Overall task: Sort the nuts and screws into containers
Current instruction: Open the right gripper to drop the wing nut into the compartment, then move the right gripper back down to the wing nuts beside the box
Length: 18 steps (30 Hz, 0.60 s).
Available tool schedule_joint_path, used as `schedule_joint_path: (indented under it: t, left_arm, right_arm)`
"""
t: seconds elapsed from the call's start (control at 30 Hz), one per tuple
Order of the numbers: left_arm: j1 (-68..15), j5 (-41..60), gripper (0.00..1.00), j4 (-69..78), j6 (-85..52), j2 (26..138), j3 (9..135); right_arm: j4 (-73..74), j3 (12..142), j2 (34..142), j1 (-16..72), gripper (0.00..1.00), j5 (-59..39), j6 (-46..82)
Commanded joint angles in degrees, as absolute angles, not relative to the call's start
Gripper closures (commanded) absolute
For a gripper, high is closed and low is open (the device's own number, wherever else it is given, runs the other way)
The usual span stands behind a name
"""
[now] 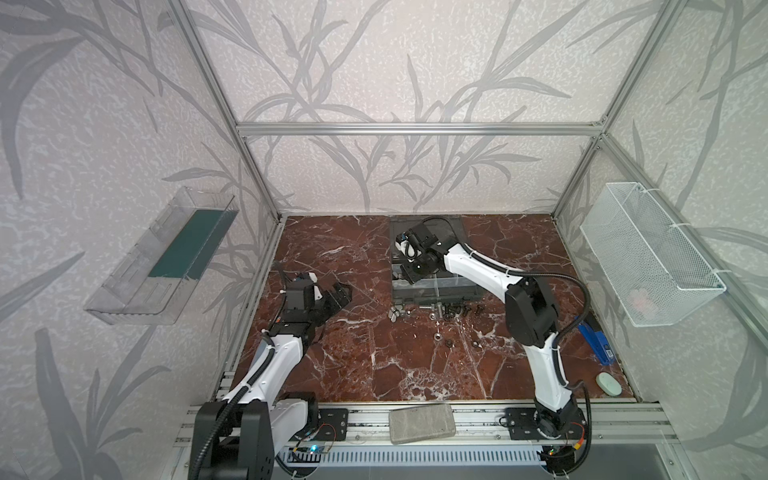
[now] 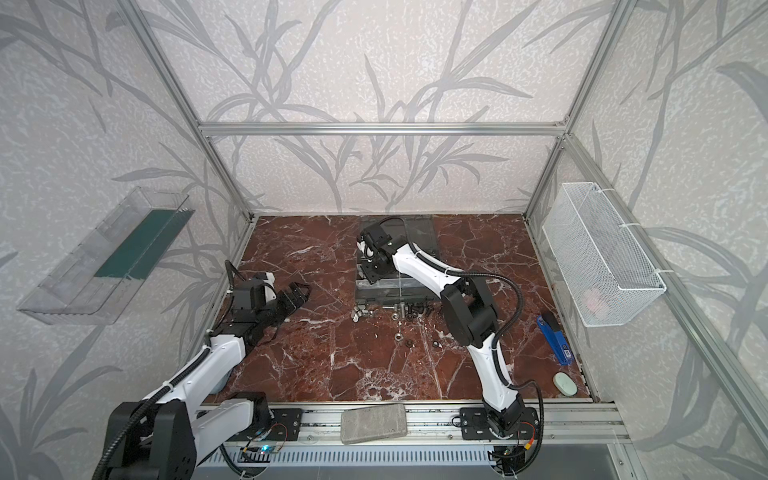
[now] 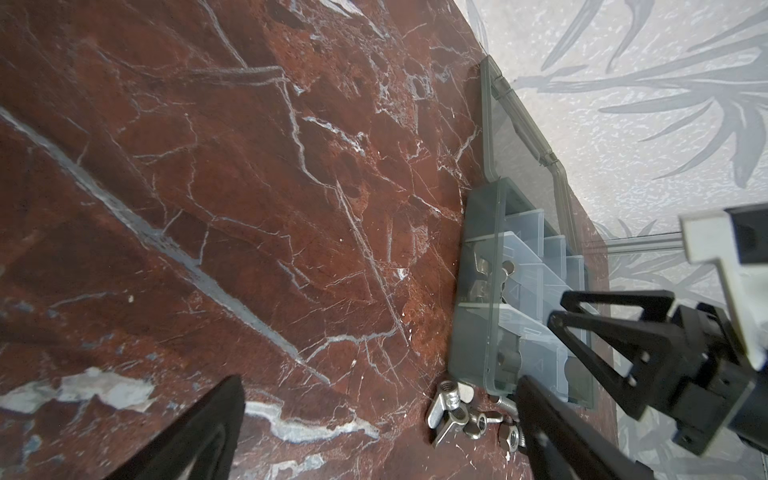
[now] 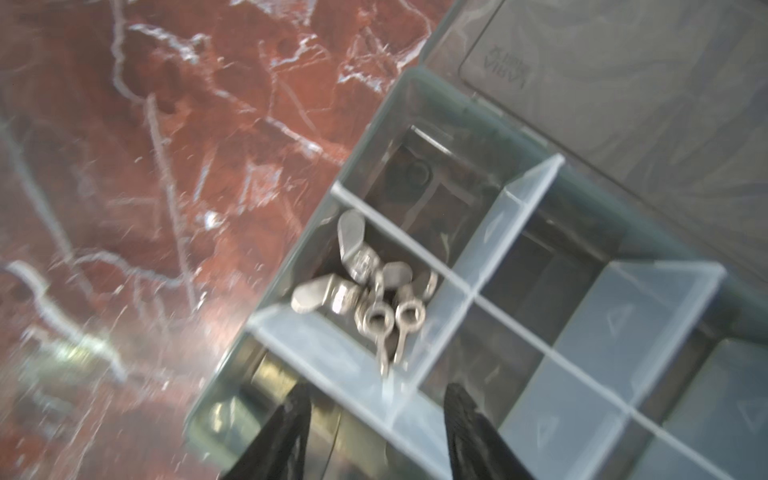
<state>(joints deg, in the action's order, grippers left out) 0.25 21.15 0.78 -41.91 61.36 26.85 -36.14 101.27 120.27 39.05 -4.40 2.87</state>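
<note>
Below the right pincer (image 1: 401,277), in a top view, sits the case (image 1: 436,293), with its lid (image 1: 459,232) laid open behind. In both top views this pincer (image 2: 368,274) hangs over the case's left end. Loose screws (image 1: 453,310) and nuts (image 1: 395,314) lie on the table (image 1: 332,374) just in front of the case, nearer the robot than that pincer. A few more nuts (image 1: 449,343) lie farther forward. The left pincer (image 1: 337,296) is well to the left of the heap, spread wide and empty.

From the left wrist, that pincer (image 3: 378,384) gapes over the table. Winged nuts (image 3: 451,405) lie just beside one finger (image 3: 561,436), and the case (image 3: 478,332) is just past them.

From the right wrist, in a blurred picture, the right pincer (image 4: 378,390) stands parted with nothing between its fingers (image 4: 286,432). Just ahead of it, one cell (image 4: 299,332) at the case's edge holds a clump of winged nuts (image 4: 361,286).
</note>
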Motion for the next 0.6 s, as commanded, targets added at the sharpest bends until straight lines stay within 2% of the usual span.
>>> schedule_joint_path:
  t: [0.0, 0.1, 0.27, 0.57]
  left_arm:
    - [0.01, 21.49, 0.0, 0.52, -42.32, 60.59, 27.42]
    - [0.0, 22.1, 0.0, 1.26, -42.28, 61.07, 27.47]
    - [0.0, 23.07, 0.01, 1.06, -41.84, 61.71, 28.31]
    - [0.0, 25.11, 0.0, 3.19, -42.06, 62.53, 28.07]
  right_arm:
    - [-30.69, 93.57, 109.56, 39.33, 0.46, -9.63, -0.74]
    - [-27.84, 85.28, 103.16, 40.1, 0.45, -13.92, -4.57]
    - [-27.8, 74.24, 94.95, 43.69, 0.44, -13.0, -11.94]
    - [-22.47, 64.9, 93.8, 48.9, 0.44, -8.74, -20.36]
